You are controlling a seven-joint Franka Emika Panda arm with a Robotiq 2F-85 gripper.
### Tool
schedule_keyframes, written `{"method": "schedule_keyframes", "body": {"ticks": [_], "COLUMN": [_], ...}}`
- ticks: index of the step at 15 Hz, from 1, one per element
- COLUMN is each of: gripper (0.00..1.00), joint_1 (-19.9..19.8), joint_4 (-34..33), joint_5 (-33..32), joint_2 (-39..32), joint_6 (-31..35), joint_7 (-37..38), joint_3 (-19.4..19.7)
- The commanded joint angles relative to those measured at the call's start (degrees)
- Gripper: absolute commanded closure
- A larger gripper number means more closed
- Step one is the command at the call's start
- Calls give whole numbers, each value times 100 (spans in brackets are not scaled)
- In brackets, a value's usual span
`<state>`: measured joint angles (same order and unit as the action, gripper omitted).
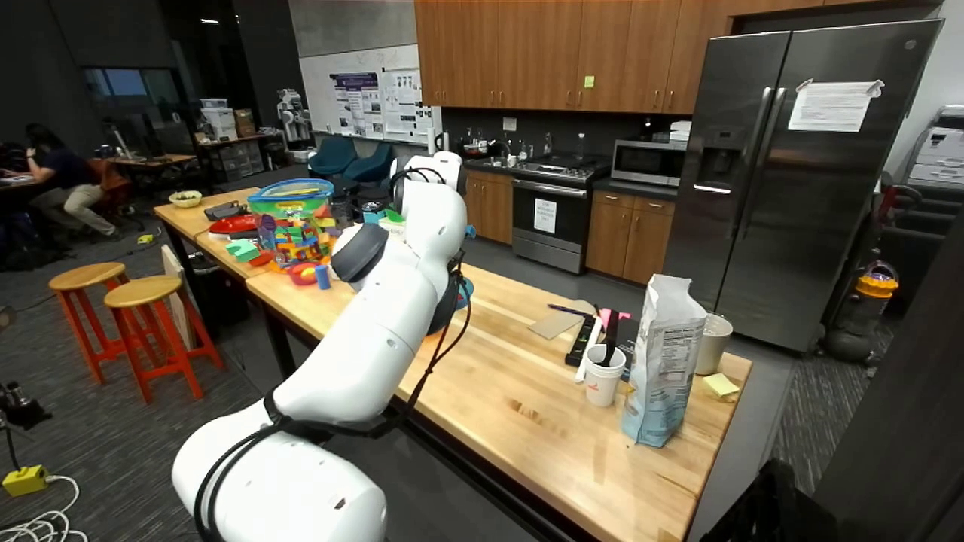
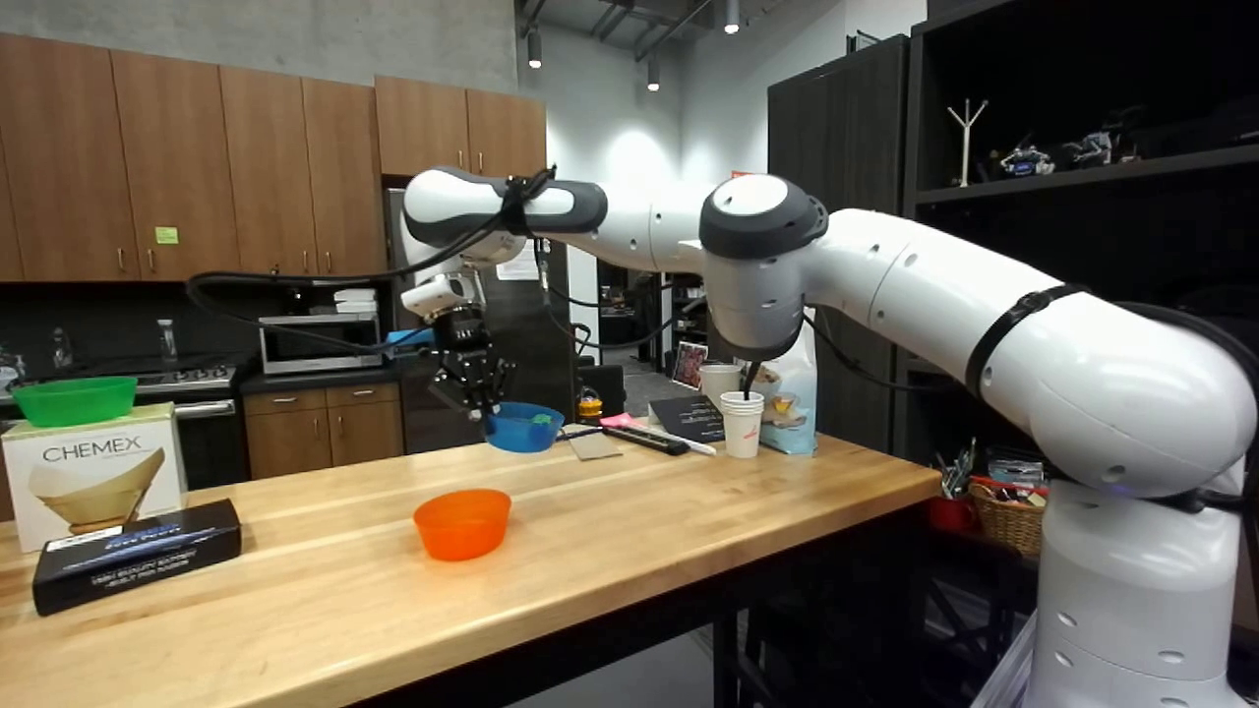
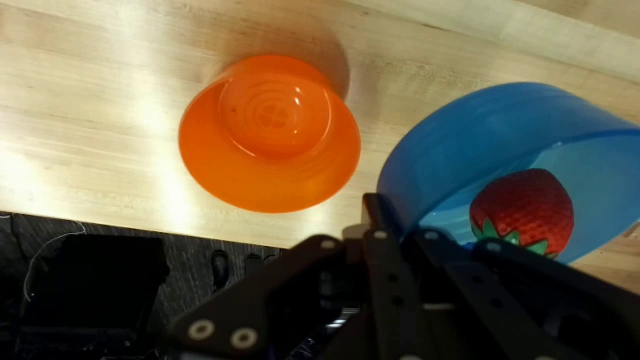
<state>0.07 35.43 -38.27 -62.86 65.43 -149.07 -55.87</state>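
One tool (image 3: 397, 220) gripping blue bowl (image 3: 470, 140), strawberry (image 3: 525, 202) inside — red in wrist view, leaves (image 2: 541, 419) in an exterior view.

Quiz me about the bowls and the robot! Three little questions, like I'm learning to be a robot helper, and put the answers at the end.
1. What lies inside the blue bowl that the gripper holds?
2. True or false: the orange bowl stands right way up on the table.
3. Which bowl sits on the Chemex box? A) orange B) green C) blue

Key:
1. A red strawberry.
2. True.
3. B, the green bowl.
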Motion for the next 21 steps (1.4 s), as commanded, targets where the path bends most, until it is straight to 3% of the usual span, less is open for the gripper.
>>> {"method": "schedule_keyframes", "body": {"ticks": [1, 4, 8, 9, 11, 16, 21], "gripper": [99, 99, 99, 96, 96, 99, 99], "joint_1": [-408, -687, -1113, -769, -888, -959, -1381], "joint_4": [359, 766, 1560, 1023, 1295, 1407, 2253], "joint_5": [-522, -1071, -1863, -1545, -1730, -1758, -2050], "joint_2": [66, 92, 11, -14, -13, -14, -279], "joint_6": [81, 73, -17, -11, -14, -14, 172], "joint_7": [0, -4, -5, -5, -1, -1, -7], "joint_3": [-575, -1041, -1978, -1490, -1750, -1804, -2687]}}
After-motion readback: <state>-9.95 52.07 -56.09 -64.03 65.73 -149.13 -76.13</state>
